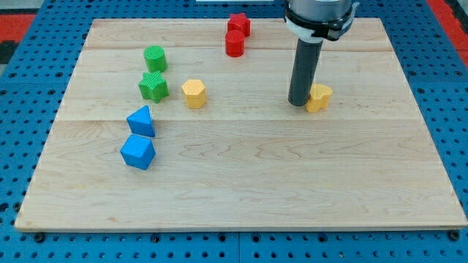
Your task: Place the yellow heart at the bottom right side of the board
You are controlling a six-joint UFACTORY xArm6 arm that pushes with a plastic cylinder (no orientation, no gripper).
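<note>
The yellow heart [319, 96] lies on the wooden board [241, 190], right of centre in the upper half. My tip [299, 102] stands on the board right at the heart's left side, touching or nearly touching it. The dark rod hides the heart's left edge. The bottom right part of the board is well below and to the right of the heart.
A yellow hexagon [194, 93] sits left of centre. A green cylinder [155, 58] and a green star [153, 85] lie at upper left. A blue triangle [142, 120] and a blue cube [138, 152] lie at left. A red star [238, 24] and a red cylinder [235, 44] lie at top.
</note>
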